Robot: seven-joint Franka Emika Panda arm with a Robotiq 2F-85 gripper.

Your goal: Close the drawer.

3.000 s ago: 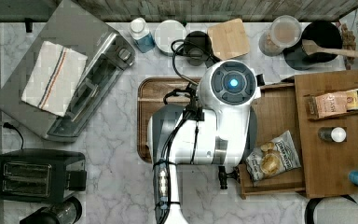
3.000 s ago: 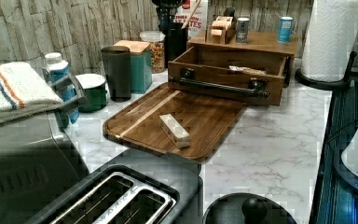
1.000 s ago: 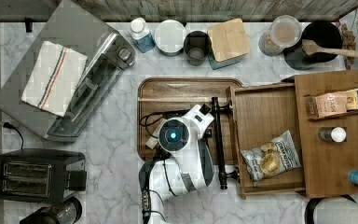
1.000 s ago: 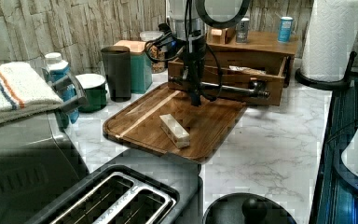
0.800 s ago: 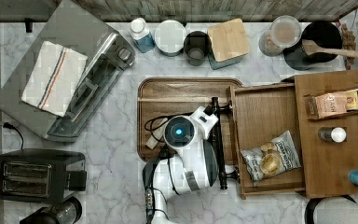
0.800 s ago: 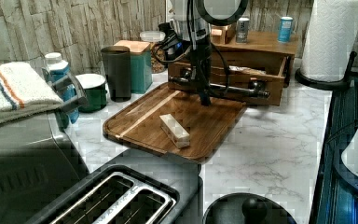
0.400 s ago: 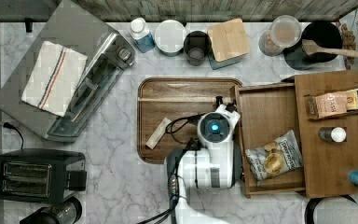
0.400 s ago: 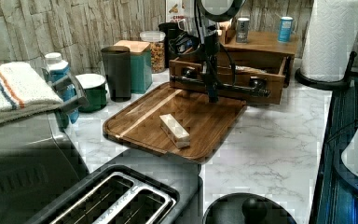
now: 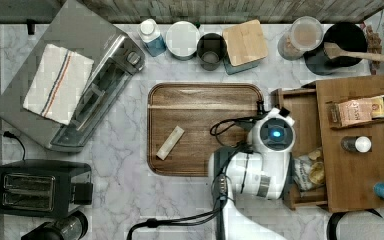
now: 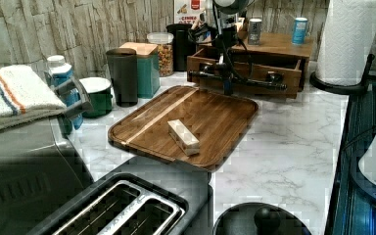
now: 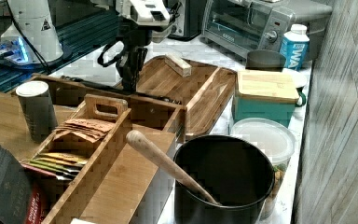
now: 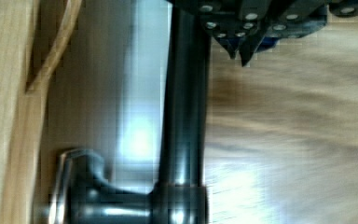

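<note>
The brown wooden drawer stands partly open under the cabinet top, with a snack bag inside it. Its long black bar handle runs across the front. My arm hangs over the drawer front. My gripper points down, shut, pressed against the tray side of the handle with nothing between its fingers. In the wrist view the handle runs right beside the gripper. In the right view the gripper is at the drawer's front edge.
A dark rounded wooden tray holding a small pale block lies directly in front of the drawer. Jars and canisters line the back wall. A toaster oven and a toaster stand on the top view's left.
My arm has moved toward the top view's right, from above the tray to the drawer front. The drawer has slid further in under the cabinet top.
</note>
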